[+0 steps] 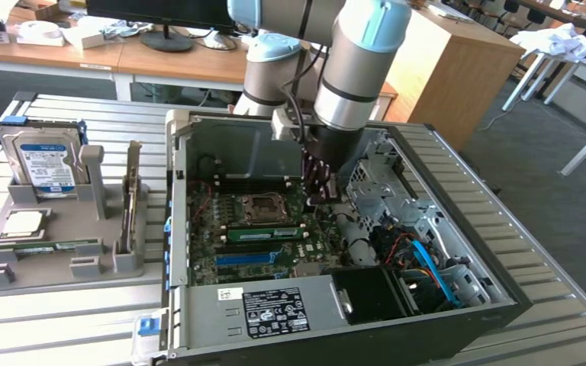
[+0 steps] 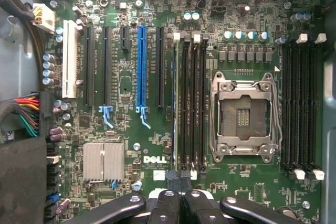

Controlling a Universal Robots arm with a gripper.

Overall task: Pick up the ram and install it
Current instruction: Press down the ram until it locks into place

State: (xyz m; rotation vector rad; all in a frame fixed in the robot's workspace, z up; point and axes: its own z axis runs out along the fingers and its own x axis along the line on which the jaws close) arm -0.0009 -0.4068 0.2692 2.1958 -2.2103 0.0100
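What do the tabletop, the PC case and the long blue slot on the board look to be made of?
Tabletop: likely aluminium, going by its dull silver ribbed profiles. PC case: painted or bare sheet steel, judging by its thin folded grey panels. Blue slot: moulded plastic, with a glossy uniform colour.

Lab with desks (image 1: 171, 65), robot arm (image 1: 359, 61)

Grey carpet floor (image 1: 537, 191), wooden desks (image 1: 89, 53) w/ monitor (image 1: 161, 15), white stool (image 1: 552, 57)

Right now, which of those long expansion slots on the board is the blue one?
The blue slot is the tall one between the short black slot and a long black slot; the white slot stands farther off.
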